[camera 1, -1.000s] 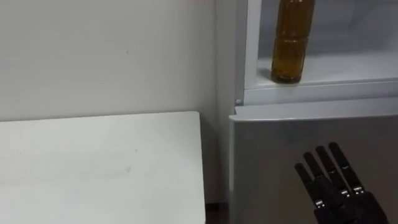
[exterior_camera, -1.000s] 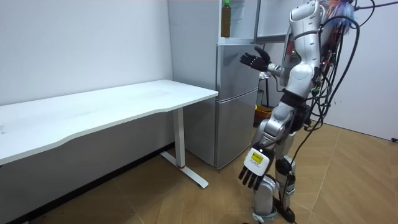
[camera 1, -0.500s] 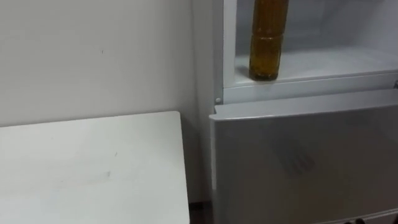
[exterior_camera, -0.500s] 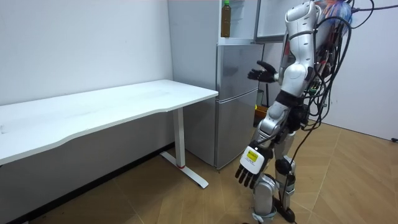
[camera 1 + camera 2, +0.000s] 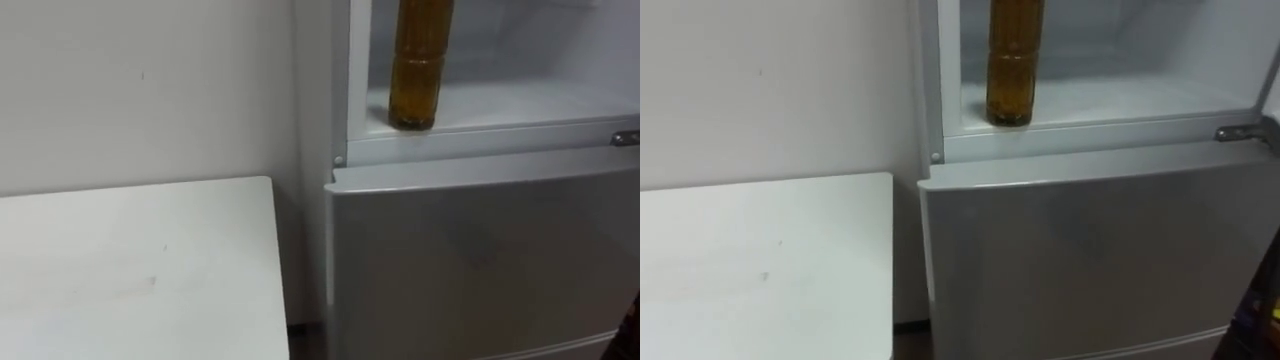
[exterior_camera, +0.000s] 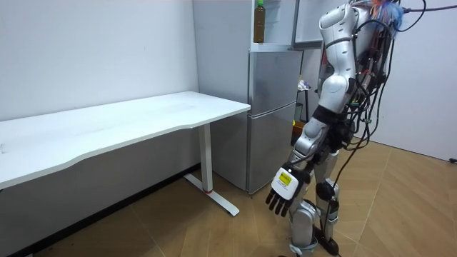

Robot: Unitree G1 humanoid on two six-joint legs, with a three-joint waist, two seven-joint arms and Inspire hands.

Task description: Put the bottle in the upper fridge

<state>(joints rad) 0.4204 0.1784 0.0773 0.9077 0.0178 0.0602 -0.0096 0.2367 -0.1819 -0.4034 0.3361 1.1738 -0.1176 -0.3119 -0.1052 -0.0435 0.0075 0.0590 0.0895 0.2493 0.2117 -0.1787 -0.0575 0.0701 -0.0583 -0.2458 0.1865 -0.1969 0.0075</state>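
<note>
The robot's left hand [image 6: 280,194] hung low beside its leg in the room view, fingers loosely straight and spread, holding nothing. The robot stood upright on the wooden floor [image 6: 400,207], close in front of the tall silver three-door fridge [image 6: 271,121], on its room view's right side. The fridge's brushed grey lower doors were closed. Above them the upper compartment stood open, and the tall amber-filled plastic bottle [image 5: 418,70] stood upright on the white shelf [image 5: 530,100] inside, near the front edge at its left end, apart from the hand. Just left of the fridge was the white rectangular desk [image 5: 130,270], set against the pale wall [image 5: 150,90].
</note>
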